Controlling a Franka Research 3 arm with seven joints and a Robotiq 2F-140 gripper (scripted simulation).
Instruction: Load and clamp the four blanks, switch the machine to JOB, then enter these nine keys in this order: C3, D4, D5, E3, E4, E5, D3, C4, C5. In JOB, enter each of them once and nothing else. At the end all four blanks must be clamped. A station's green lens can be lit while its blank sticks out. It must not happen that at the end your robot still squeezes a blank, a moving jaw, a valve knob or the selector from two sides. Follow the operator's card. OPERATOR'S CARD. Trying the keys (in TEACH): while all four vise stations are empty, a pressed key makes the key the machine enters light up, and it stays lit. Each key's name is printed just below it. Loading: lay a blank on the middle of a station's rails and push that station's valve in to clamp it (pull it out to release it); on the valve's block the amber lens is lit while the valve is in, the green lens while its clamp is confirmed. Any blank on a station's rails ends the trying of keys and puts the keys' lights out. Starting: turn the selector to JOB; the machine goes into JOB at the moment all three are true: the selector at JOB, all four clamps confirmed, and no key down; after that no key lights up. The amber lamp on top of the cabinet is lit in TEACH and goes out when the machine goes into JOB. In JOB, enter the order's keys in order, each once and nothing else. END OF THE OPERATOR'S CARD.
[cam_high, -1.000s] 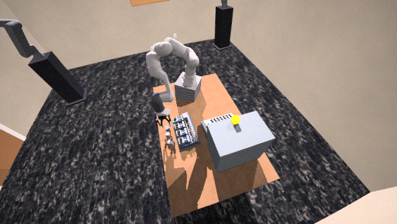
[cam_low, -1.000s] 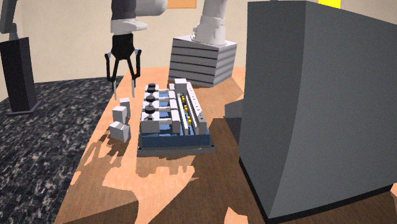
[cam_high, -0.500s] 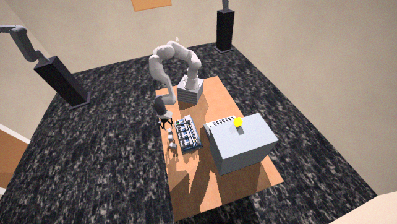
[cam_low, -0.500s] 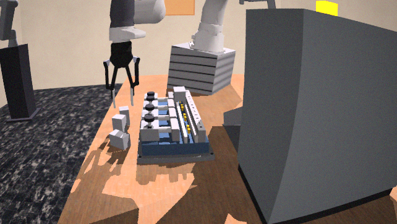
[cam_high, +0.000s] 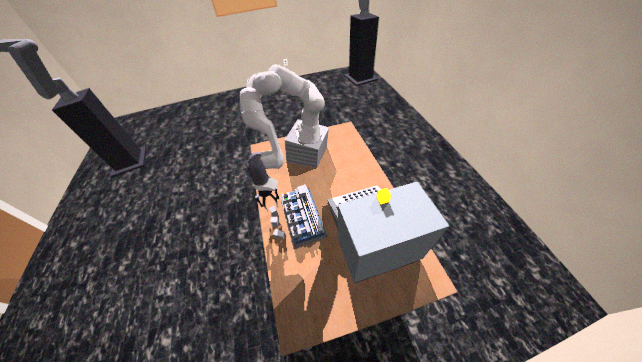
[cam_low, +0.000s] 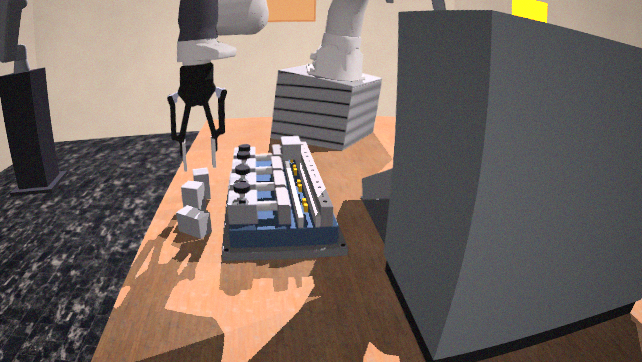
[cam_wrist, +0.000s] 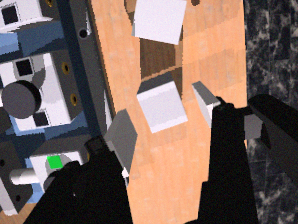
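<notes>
My gripper (cam_high: 268, 202) (cam_low: 199, 167) (cam_wrist: 163, 110) is open and empty, pointing down above the farthest loose blank (cam_high: 273, 210) (cam_low: 201, 181) (cam_wrist: 162, 106). That blank shows between the fingers in the wrist view, below their tips. Two more grey blanks stand nearer: a middle blank (cam_high: 274, 219) (cam_low: 193, 195) (cam_wrist: 160, 20) and a near blank (cam_high: 278, 234) (cam_low: 192, 221). The vise fixture (cam_low: 282, 237) has a grey block, apparently a blank (cam_low: 290, 145), at its far station. A green lens (cam_wrist: 54, 162) is lit there; its amber lens is hidden. The neighbouring valve knob (cam_wrist: 21, 99) has dark lenses beside it.
The grey cabinet (cam_high: 395, 225) (cam_low: 445, 150) stands right of the fixture; its top lamp (cam_high: 383, 196) (cam_low: 530, 10) is lit yellow. The key panel (cam_high: 358, 196) shows small dark keys, names unreadable. The selector cannot be made out. The table's left edge is close beside the blanks.
</notes>
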